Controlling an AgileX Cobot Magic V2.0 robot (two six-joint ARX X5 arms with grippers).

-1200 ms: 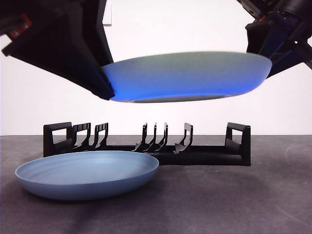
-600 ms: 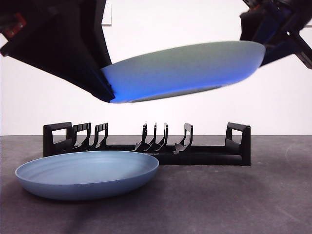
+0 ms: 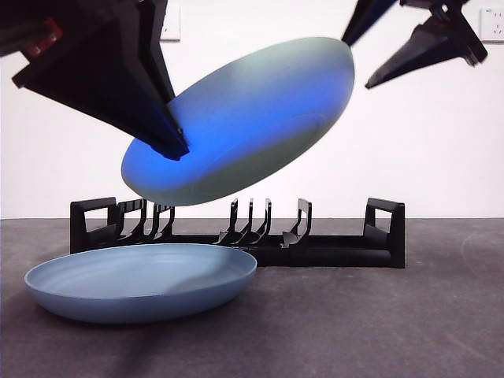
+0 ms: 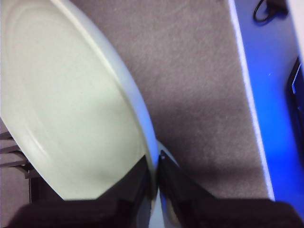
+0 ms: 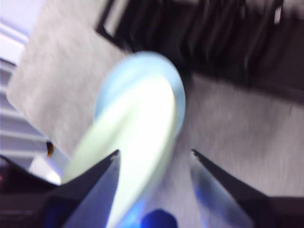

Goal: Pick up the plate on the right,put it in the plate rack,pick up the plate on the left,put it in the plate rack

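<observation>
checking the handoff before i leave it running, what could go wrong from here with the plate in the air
1. The left gripper pinches the tilted plate only at its rim edge, and the right gripper is open and off it, so the plate could swing or slip out.
2. If it drops, it could hit the plate rack prongs or the blue plate on the table.

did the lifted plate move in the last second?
Yes. The lifted plate, pinched at its rim by the left gripper, has tipped from near level to steeply tilted above the plate rack, its low edge now nearer the rack's prongs.
</observation>
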